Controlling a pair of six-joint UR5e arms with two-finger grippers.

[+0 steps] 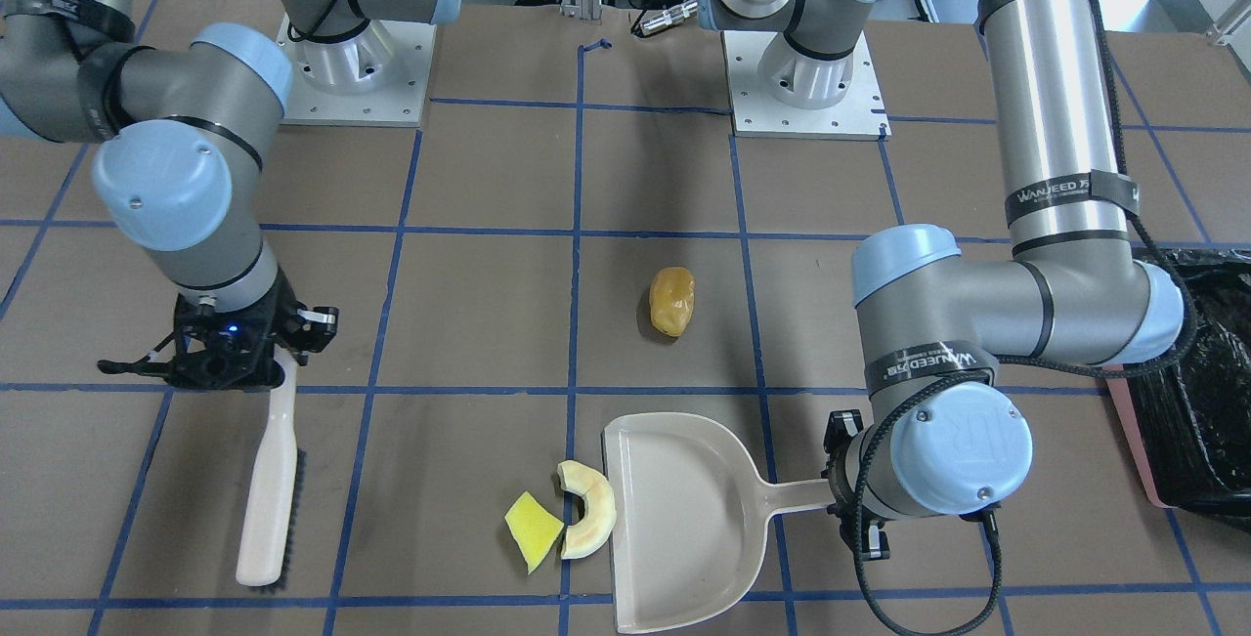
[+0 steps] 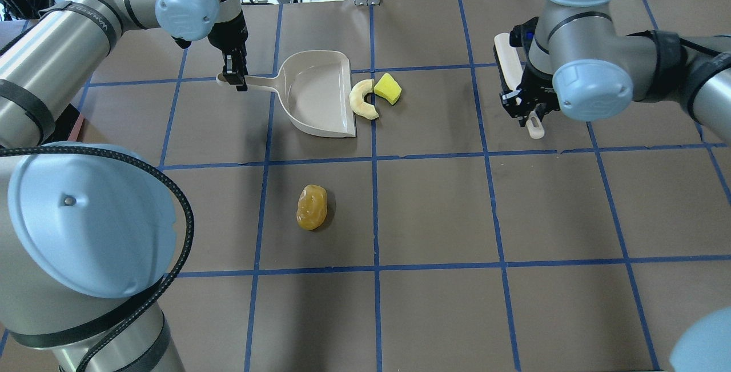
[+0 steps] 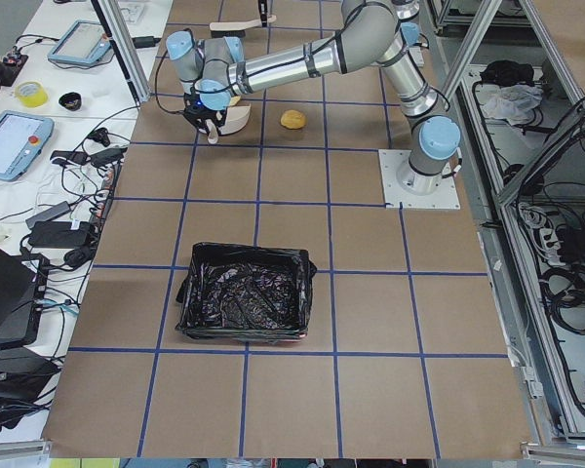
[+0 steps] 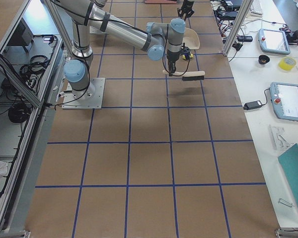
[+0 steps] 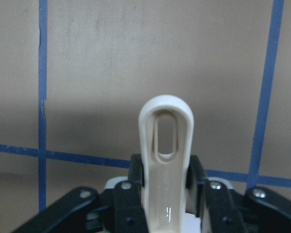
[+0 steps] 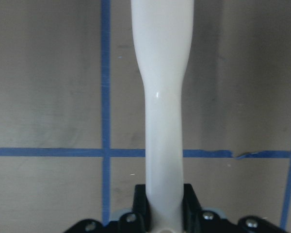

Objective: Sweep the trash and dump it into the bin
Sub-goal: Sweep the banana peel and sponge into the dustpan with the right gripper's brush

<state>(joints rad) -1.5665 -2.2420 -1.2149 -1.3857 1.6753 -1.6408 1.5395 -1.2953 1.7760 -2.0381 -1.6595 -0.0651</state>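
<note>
The orange-brown lump (image 1: 671, 301) (image 2: 312, 206) lies alone mid-table. The cream crescent (image 1: 589, 509) (image 2: 362, 99) touches the open lip of the beige dustpan (image 1: 684, 519) (image 2: 320, 95), and the yellow wedge (image 1: 533, 529) (image 2: 388, 88) lies against the crescent. My left gripper (image 1: 836, 494) (image 2: 235, 78) (image 5: 166, 170) is shut on the dustpan's handle; the handle is held up off the table. My right gripper (image 1: 279, 353) (image 2: 522, 100) (image 6: 164, 204) is shut on the handle of a cream brush (image 1: 269, 489) (image 2: 505, 58), off to the side of the scraps. The black-lined bin (image 3: 249, 252) (image 1: 1139, 450) stands beyond my left arm.
The table is brown with blue tape grid lines. The two arm bases (image 1: 357, 60) (image 1: 806, 79) stand at the robot's edge. Tablets, cables and tape rolls (image 3: 29, 93) lie on side benches off the table.
</note>
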